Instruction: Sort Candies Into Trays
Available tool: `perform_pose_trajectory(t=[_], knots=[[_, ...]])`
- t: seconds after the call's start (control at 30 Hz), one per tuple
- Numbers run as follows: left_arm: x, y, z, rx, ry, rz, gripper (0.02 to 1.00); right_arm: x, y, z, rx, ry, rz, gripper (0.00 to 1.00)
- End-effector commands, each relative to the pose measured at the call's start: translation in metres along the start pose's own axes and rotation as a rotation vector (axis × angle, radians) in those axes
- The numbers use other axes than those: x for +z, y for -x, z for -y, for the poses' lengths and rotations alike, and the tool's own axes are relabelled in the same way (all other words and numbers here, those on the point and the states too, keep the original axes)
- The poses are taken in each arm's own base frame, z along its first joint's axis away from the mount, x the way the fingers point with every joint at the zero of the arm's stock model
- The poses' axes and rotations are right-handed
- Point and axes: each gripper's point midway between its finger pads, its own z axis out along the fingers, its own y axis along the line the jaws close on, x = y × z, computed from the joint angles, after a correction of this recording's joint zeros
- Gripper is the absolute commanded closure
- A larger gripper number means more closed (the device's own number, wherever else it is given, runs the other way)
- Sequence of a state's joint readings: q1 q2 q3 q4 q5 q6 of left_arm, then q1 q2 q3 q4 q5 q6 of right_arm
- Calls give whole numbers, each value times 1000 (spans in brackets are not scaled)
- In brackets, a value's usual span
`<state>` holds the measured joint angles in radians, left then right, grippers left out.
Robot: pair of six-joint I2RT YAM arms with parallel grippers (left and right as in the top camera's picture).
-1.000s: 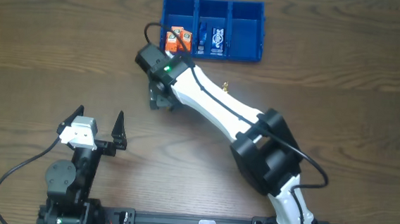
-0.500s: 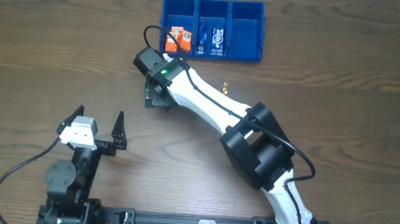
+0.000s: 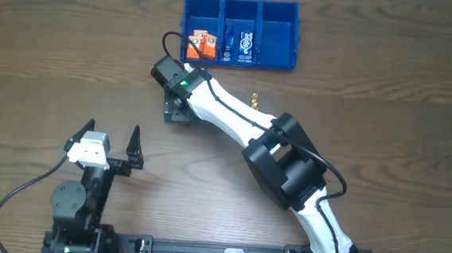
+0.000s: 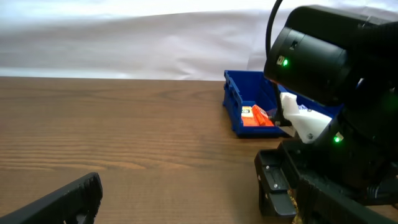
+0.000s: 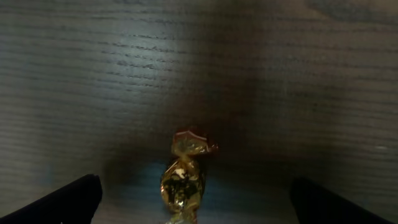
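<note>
A gold-wrapped candy (image 5: 185,175) lies on the wooden table between the spread fingers of my right gripper (image 5: 194,190), which is open and low over it. From above, that right gripper (image 3: 178,110) has reached across to the left of centre, just below the blue three-compartment tray (image 3: 238,62). Orange candies (image 3: 201,43) fill the tray's left compartment and blue ones (image 3: 240,42) the middle one. A second small gold candy (image 3: 254,99) lies on the table beside the right arm. My left gripper (image 3: 113,137) stands open near its base, holding nothing.
In the left wrist view, the right arm's gripper (image 4: 292,186) looms close in front of the blue tray (image 4: 239,106). Bare wooden table stretches to the left and right of the arms. A white wall backs the table's far edge.
The right gripper has shifted slightly left and down toward the table, and the right arm's elbow has swung left with it. The left arm has stayed put.
</note>
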<state>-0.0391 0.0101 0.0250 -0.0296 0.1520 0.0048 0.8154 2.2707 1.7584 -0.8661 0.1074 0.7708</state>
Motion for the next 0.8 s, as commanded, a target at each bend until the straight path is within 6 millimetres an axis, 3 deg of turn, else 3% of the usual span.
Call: perform_pose_trajectory(t=[0.03, 0.23, 0.47, 0.67, 0.73, 0.8], knots=[[1, -16, 1, 9, -13, -47, 20, 7, -1, 0, 5, -21, 10, 75], [1, -16, 1, 9, -13, -47, 20, 7, 0, -1, 5, -20, 14, 437], [1, -16, 1, 9, -13, -47, 20, 7, 1, -1, 6, -17, 17, 744], [1, -16, 1, 9, -13, -47, 20, 5, 3, -3, 8, -9, 26, 862], [1, -16, 1, 9, -13, -47, 18, -2, 8, -2, 13, -3, 35, 886], [1, -16, 1, 9, -13, -47, 20, -22, 21, 5, 6, 1, 73, 904]])
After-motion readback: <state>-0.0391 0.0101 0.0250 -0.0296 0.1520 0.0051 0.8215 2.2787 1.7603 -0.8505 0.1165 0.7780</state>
